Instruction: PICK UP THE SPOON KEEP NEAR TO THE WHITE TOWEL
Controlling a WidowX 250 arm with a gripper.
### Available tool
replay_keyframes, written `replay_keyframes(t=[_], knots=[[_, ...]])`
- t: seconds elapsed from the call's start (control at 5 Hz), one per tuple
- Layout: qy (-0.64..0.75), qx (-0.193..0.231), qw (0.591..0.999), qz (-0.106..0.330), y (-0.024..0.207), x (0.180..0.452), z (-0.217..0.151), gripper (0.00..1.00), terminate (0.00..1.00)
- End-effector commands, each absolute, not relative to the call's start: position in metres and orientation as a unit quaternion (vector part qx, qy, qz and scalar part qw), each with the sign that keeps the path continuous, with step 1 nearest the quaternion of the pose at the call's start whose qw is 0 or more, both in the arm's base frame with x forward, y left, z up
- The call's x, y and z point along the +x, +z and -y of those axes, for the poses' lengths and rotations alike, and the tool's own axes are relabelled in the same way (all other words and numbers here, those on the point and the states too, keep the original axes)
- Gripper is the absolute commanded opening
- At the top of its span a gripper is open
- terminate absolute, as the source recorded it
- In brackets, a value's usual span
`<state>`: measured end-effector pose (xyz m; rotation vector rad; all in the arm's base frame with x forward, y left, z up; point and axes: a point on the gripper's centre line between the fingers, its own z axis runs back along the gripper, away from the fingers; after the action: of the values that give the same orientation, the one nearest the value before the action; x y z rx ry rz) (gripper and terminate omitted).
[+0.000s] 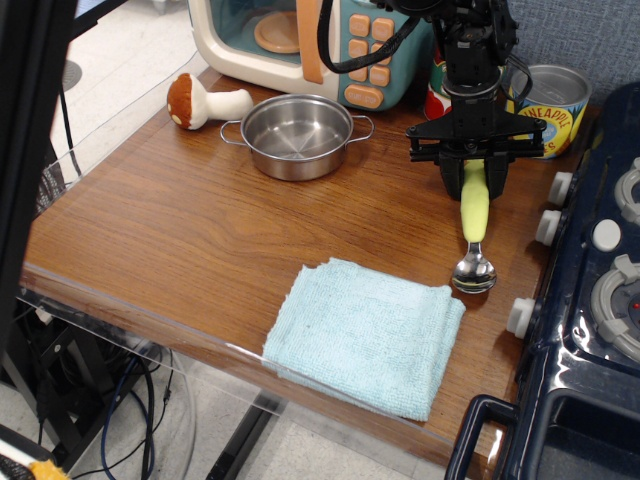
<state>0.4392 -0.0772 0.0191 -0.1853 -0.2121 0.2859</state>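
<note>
Wood-grain counter fills the view, with a toy microwave (pixel 300 40) at the back, a steel pot (pixel 297 135) in front of it, a toy mushroom (pixel 200 101) to the left, a pineapple can (pixel 545 108) at the back right and a dark stove (pixel 600 300) along the right edge. Your gripper (pixel 474 168) hangs over the right side of the counter with its fingers pinching the top of the spoon (pixel 474 235) by the yellow-green handle. That spoon slopes low toward the front, its shiny bowl at or just above the wood; you cannot tell from this view whether it touches. It sits just beside the upper right corner of the white towel (pixel 365 335), apart from the cloth. Expect the spoon to be light and stiff: a thick plastic handle that gives the fingers a broad, slightly ridged surface, and a smooth metal bowl that would slip if you grabbed there. So the handle is the right place to hold, as you have it. Though the grip is near the handle's far end, the piece is already nearly flat and should settle with little movement once the fingers let go, but it could roll toward the stove. The towel is soft and will not stop it.
</note>
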Motion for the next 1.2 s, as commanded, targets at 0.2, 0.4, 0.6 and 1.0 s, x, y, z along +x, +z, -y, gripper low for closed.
replay_keyframes(t=[0.2,0.4,0.6,1.0], knots=[[0.15,-0.113,0.973,0.131,0.068,0.413,0.071,1.0,0.0],[0.169,-0.129,0.967,0.144,0.101,0.409,0.065,1.0,0.0],[0.172,-0.14,0.96,0.17,0.128,0.397,0.055,1.0,0.0],[0.167,-0.146,0.961,0.164,0.14,0.384,0.045,1.0,0.0]])
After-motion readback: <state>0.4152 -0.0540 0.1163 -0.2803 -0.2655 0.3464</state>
